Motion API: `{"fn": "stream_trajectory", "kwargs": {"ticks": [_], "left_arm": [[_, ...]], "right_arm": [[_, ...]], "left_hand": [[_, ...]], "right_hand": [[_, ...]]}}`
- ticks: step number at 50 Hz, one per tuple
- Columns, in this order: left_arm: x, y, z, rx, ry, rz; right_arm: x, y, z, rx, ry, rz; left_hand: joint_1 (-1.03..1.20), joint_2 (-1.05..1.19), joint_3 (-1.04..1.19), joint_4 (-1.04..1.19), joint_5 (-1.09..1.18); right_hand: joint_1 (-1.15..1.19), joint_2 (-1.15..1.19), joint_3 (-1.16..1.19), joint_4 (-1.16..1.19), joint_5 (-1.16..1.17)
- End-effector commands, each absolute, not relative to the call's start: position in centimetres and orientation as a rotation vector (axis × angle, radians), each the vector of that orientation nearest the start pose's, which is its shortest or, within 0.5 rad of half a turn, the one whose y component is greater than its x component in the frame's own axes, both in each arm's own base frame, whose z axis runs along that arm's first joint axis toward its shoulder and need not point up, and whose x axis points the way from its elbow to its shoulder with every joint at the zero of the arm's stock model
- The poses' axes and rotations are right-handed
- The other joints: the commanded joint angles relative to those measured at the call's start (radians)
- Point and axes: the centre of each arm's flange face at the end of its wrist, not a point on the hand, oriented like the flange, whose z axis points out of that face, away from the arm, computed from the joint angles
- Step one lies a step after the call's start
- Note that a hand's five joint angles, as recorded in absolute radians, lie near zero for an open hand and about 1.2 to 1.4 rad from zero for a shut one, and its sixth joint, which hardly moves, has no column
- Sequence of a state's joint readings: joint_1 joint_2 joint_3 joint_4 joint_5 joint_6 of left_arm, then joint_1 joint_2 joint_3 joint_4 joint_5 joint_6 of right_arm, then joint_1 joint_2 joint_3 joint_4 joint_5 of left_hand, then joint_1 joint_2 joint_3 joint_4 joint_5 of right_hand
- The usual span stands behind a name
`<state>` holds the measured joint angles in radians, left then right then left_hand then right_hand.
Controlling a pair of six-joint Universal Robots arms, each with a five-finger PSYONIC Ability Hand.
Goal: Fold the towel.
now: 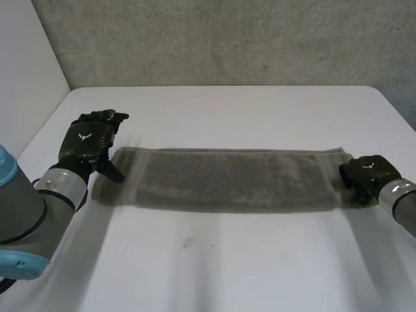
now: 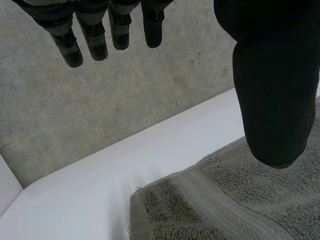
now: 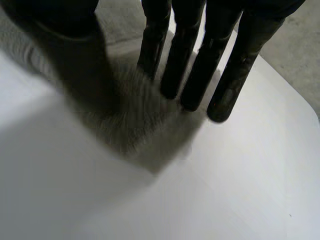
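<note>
A long towel (image 1: 227, 181) lies flat on the surface (image 1: 227, 260). The left hand (image 1: 88, 143) and right hand (image 1: 367, 174) sit at its ends. The left hand is open and holds nothing; the right hand's fingers are closing on the towel.

No words or numbers could be read anywhere. The only signs were two small white emblems. One emblem (image 1: 84, 136) stood on the back of the left robot hand (image 1: 83, 144), the other on the back of the right robot hand (image 1: 368, 171). Each was a winged, V-like mark with no letters to make out. Beneath the left robot hand's fingertips, a small pale tab (image 2: 127, 230) at the corner of the towel (image 2: 225, 200) carried nothing legible.
</note>
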<state>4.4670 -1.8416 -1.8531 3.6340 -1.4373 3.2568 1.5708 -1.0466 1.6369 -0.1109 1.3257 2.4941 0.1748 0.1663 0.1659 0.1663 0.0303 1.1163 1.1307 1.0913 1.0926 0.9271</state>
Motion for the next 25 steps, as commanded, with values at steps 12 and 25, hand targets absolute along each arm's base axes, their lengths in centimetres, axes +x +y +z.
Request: {"fn": "stream_trajectory", "kwargs": {"ticks": [12,25], "left_arm": [[-21.7,-29.0,18.5,0.563,2.349,-2.281],[-21.8,-28.6,18.2,0.578,2.363,-2.271]], "right_arm": [[8.7,-40.3,20.1,-1.302,2.818,-2.184],[37.1,-24.2,20.3,-1.793,1.718,-2.135]], "left_hand": [[0.000,0.008,0.009,0.008,-0.030],[0.000,0.008,0.009,0.008,-0.030]], "right_hand": [[0.280,0.266,0.305,0.304,0.295],[0.280,0.266,0.305,0.304,0.295]]}}
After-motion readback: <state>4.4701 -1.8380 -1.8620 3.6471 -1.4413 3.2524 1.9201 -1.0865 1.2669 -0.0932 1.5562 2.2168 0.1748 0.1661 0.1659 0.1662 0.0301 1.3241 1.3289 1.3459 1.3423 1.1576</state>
